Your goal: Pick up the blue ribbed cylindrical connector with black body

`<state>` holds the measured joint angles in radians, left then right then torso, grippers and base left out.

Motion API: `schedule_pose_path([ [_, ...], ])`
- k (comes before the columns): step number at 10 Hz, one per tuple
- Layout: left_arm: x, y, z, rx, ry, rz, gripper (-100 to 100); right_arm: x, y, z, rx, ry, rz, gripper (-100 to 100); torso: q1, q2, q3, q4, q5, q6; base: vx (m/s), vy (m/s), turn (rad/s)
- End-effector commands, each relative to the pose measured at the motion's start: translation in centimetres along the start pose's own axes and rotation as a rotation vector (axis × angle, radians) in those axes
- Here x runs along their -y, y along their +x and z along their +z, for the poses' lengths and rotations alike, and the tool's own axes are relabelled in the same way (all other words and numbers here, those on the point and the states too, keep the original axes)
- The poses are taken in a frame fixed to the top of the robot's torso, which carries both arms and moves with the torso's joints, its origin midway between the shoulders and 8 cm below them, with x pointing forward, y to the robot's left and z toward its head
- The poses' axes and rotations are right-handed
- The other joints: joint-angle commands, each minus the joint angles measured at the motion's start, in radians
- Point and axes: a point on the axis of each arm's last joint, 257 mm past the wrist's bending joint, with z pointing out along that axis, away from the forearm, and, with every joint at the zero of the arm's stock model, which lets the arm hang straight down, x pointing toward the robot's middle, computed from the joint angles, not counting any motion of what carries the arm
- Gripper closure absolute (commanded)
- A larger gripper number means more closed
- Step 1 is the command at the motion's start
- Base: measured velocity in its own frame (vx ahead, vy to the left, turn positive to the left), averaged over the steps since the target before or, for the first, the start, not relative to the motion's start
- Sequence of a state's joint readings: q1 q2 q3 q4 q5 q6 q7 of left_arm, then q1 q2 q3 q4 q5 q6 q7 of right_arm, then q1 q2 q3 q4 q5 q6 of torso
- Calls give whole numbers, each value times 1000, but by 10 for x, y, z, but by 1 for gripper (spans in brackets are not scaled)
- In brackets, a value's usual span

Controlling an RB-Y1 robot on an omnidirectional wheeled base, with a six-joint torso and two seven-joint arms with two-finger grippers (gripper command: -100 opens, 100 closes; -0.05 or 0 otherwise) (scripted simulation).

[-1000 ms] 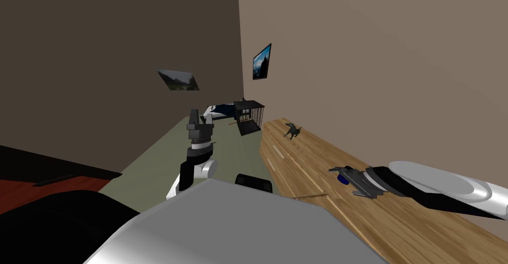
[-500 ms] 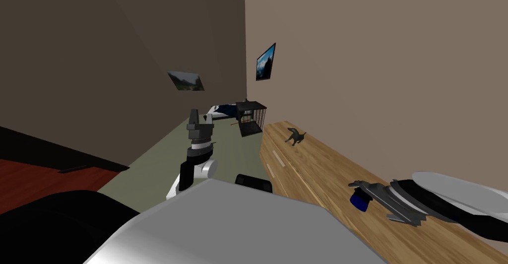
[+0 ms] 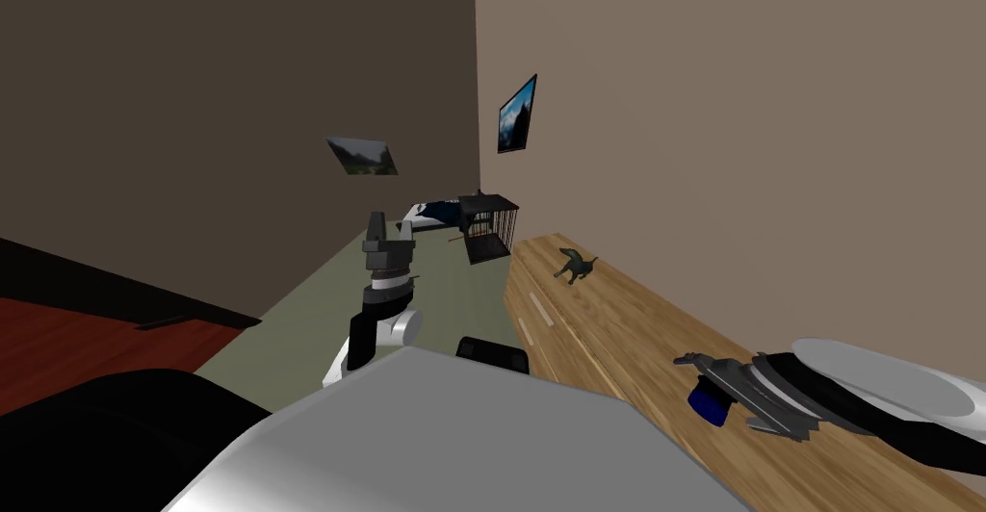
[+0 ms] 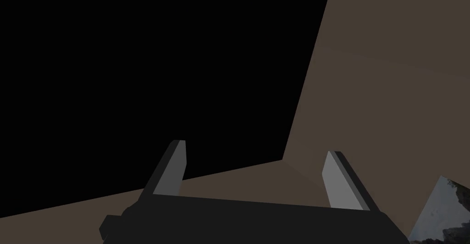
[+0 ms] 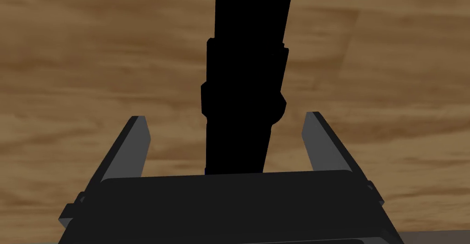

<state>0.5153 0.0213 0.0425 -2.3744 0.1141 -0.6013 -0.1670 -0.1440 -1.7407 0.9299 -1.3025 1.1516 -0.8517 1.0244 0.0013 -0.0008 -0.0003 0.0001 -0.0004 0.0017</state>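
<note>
Though black in the right wrist view, connector (image 5: 241, 71) blue-tipped from the head, between spread right pincer (image 5: 225, 117) blades, left pincer (image 4: 255, 146) spread.

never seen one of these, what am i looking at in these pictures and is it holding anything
It is a two-armed robot in a simulated house. The picture of the room comes from a camera on its head, looking down past its chest. The other two come from cameras on its hands, each looking along that hand's two grey fingers.

The left gripper is raised in the air, open and empty. The right gripper reaches over a long wooden top, also open. Between its fingers sits the connector, black from the hand camera, its blue end seen from the head. There is a gap on each side, so nothing is gripped yet. Further along the wood stands a small dark dog figure.
</note>
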Motion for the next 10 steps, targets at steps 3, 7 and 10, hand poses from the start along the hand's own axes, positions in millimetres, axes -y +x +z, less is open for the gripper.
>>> schedule_pose_path([
  [3,0,0,0,0,0,0,0,0,0,0,0,0,2,100,1,-1,-1,0,0,-1,0,0,0],
  [7,0,0,0,0,0,0,0,2,0,-12,2,-3,-5,100,1,-1,-1,0,0,0,3,2,-13],
  [10,0,0,0,0,0,0,0,4,0,-14,2,-4,-7,0,2,-1,-1,-1,1,0,9,5,-17],
])
